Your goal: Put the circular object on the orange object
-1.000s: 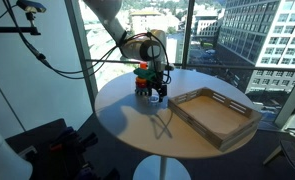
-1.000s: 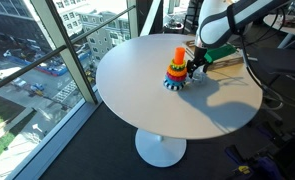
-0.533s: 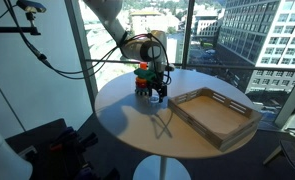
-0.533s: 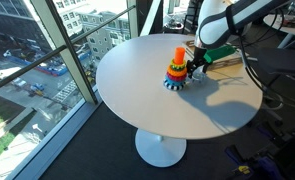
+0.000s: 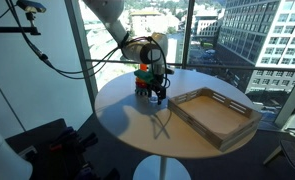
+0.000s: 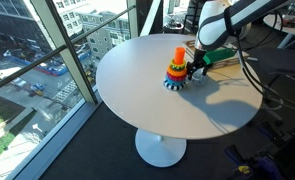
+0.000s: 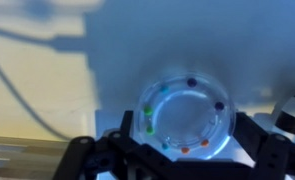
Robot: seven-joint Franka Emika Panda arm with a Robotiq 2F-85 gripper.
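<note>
The circular object (image 7: 225,120), a pale translucent ring with small coloured dots on it, lies flat on the white table in the wrist view. My gripper (image 7: 185,138) has one black finger against each side of it. In both exterior views the gripper (image 5: 159,92) (image 6: 191,70) is low at the table, right beside the stacking toy (image 5: 142,82) (image 6: 176,74). The ring itself is too small to make out there. The orange object (image 6: 179,50) stands upright on top of the toy's coloured rings and blue base.
The round white table (image 5: 137,125) (image 6: 147,105) stands by floor-to-ceiling windows. A big wooden tray (image 5: 232,127) takes up one side of it, just behind the gripper. Cables hang from the arm over the table.
</note>
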